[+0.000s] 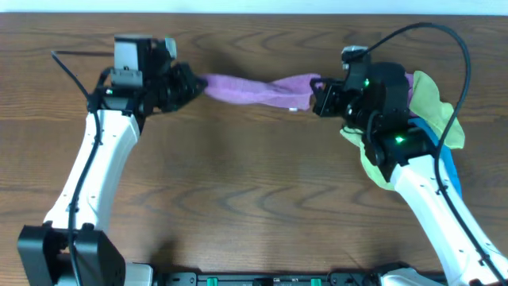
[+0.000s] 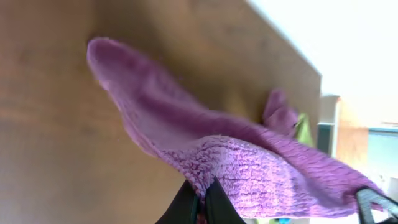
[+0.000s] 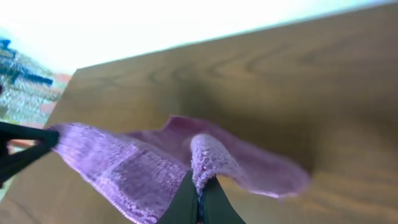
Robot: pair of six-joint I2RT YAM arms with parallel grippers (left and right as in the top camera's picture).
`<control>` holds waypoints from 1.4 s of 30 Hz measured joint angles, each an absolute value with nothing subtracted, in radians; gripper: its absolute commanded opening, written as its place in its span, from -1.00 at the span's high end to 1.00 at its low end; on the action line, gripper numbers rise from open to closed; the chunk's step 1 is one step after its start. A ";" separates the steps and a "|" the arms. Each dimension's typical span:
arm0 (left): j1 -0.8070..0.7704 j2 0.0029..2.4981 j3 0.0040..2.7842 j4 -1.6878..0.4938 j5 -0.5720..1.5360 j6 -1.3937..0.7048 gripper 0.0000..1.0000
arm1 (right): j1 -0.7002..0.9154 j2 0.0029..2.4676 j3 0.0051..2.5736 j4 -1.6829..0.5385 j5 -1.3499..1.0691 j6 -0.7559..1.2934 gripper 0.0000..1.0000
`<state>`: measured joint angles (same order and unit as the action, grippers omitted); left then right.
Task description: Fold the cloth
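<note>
Pinching opposite ends, the left gripper (image 1: 193, 83) and the right gripper (image 1: 317, 88) are each clamped on the purple towel (image 1: 250, 89). It stretches twisted between them, well above the counter (image 1: 254, 183), with its long axis running left to right. Both arms are equally near it. Beyond the towel's right end lies a yellow-green cloth (image 1: 431, 91).

cloth (image 1: 255, 89) between left tool (image 1: 195, 83), right tool (image 1: 316, 95)

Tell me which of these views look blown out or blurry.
Overhead: evenly lit and sharp. Left wrist: upper right corner blown out to white, purple cloth soft and out of focus. Right wrist: top band overexposed, cloth and table slightly blurred.
</note>
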<state>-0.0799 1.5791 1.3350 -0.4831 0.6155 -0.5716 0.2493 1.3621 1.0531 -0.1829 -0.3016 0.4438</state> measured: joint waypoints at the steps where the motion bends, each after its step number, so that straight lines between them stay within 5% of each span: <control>1: -0.080 1.579 1.360 -0.476 0.603 -0.572 0.88 | 0.249 1.373 1.068 -0.171 -0.295 0.440 0.97; 11: -0.071 1.666 1.425 -0.227 0.538 -0.594 0.88 | 0.249 1.708 1.378 -0.128 -0.249 0.381 0.98; 19: -0.013 1.745 1.509 -0.233 0.554 -0.605 0.88 | 0.249 1.791 1.552 -0.200 -0.235 0.330 0.98; 30: -0.009 1.745 1.513 -0.841 0.599 -0.393 0.88 | 0.278 1.791 1.576 -0.731 -0.235 0.258 0.97; 42: -0.038 1.745 1.200 -0.937 0.602 -0.278 0.88 | 0.348 1.791 1.427 -0.913 -0.225 0.231 0.97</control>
